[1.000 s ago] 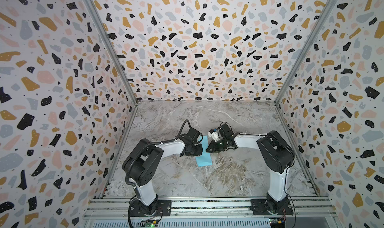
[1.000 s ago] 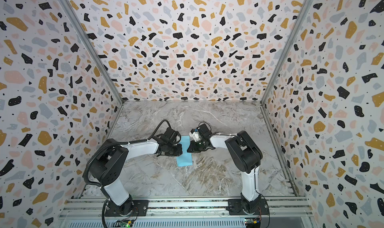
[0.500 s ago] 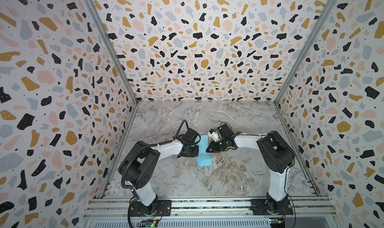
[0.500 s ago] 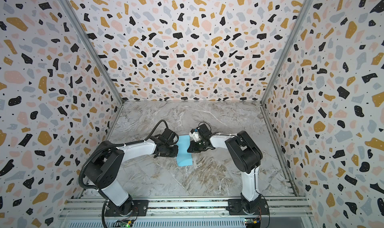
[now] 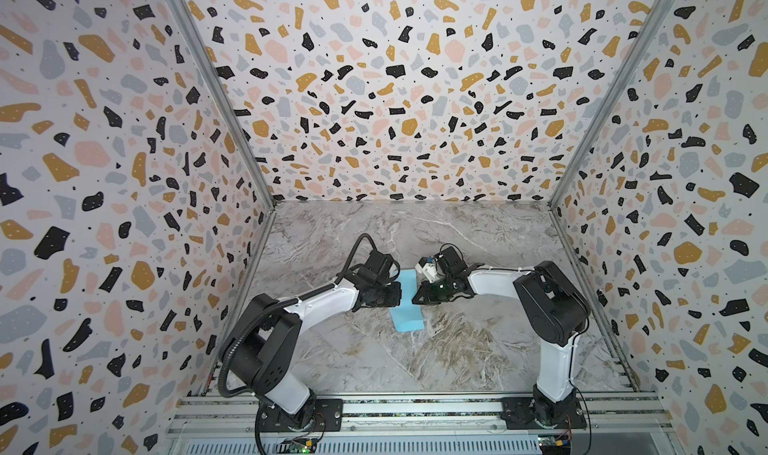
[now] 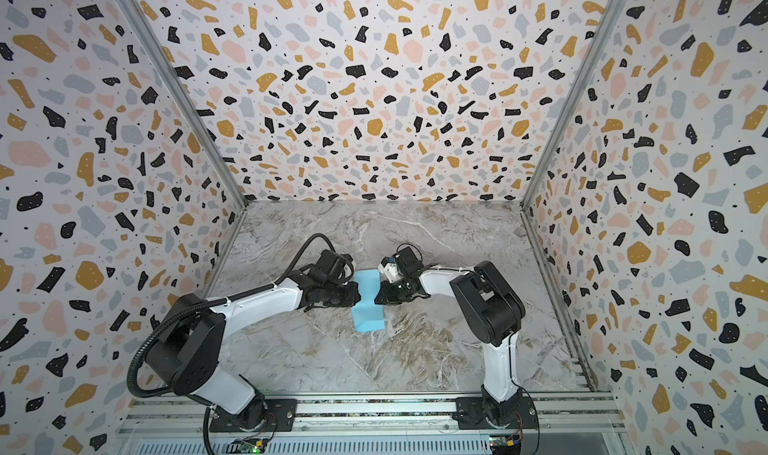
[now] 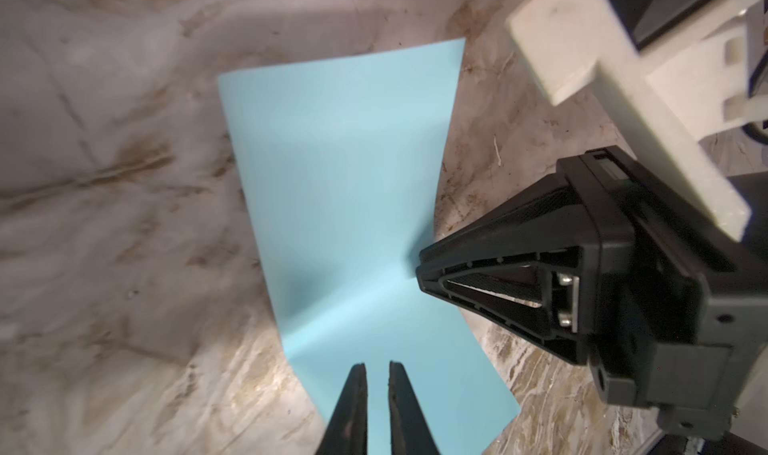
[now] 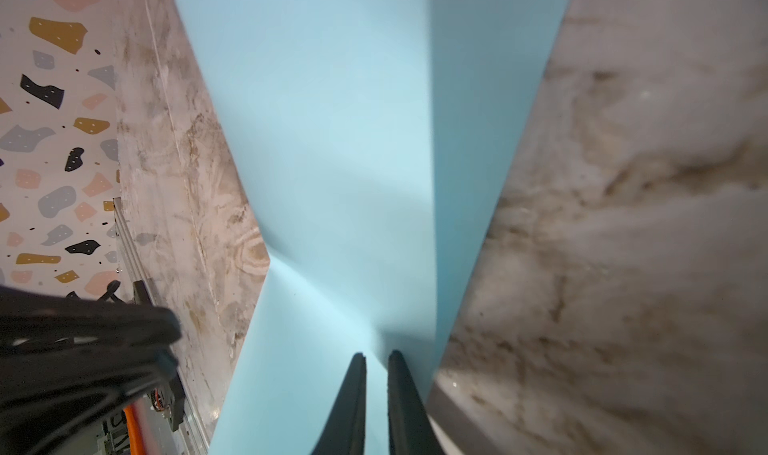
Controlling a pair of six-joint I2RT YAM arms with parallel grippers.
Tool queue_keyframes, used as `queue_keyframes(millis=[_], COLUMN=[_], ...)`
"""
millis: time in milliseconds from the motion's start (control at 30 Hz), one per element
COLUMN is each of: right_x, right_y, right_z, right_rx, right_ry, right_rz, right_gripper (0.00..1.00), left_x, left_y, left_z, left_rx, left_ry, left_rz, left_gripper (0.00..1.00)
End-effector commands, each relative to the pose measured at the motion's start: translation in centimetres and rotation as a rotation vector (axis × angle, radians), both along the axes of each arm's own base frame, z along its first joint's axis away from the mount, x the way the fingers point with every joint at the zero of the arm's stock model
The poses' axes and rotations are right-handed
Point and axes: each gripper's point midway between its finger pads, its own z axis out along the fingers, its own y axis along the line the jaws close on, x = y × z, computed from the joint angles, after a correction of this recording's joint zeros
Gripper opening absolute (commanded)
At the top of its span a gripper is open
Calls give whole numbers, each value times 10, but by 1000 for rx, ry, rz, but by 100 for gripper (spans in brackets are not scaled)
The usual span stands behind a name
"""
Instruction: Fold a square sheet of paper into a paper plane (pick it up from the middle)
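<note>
- On the near side of both jaws, the paper's (image 5: pixel 408 323) near end lies flat on the bench (image 5: pixel 457 349).
- The left jaws and right jaws are both nearly closed, only the right pinching a mid-edge, and a ridge bows up between them.
- The left elbow has just swung outward while the left jaws rose. The left jaws have yet to grip the paper.
- Beyond the jaws, the far end sits low.

The cell is enclosed on three sides by terrazzo-patterned walls (image 5: pixel 395 100), speckled in black, ochre, pink and grey, and joined by aluminium corner posts (image 5: pixel 217 87). A grey marble-patterned floor (image 5: pixel 415 361) is evenly lit. Slotted aluminium rails (image 5: pixel 415 411) are fixed along its near edge.
</note>
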Motion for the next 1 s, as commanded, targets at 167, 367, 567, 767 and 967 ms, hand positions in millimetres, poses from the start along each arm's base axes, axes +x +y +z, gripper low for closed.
queue_keyframes(millis=[167,367,567,767,967], right_x=[-27,-27,-29,-27,-27], right_y=[-60,-63,-65,-65,-64], right_z=[-86,-88,-88,-87,-87], right_rx=[-351,-361,-368,-367,-365], right_ry=[110,108,104,101,100], right_rz=[-70,-70,-74,-77,-76], right_gripper=[15,14,14,14,14], left_x=[-20,-31,-31,-13,-13], left_y=[10,36,62,48,3], left_z=[-42,-60,-58,-23,5], left_rx=[90,225,359,298,23], left_ry=[104,127,93,8,-11], left_rz=[-23,-40,-50,-49,-51], left_gripper=[13,13,13,13,12])
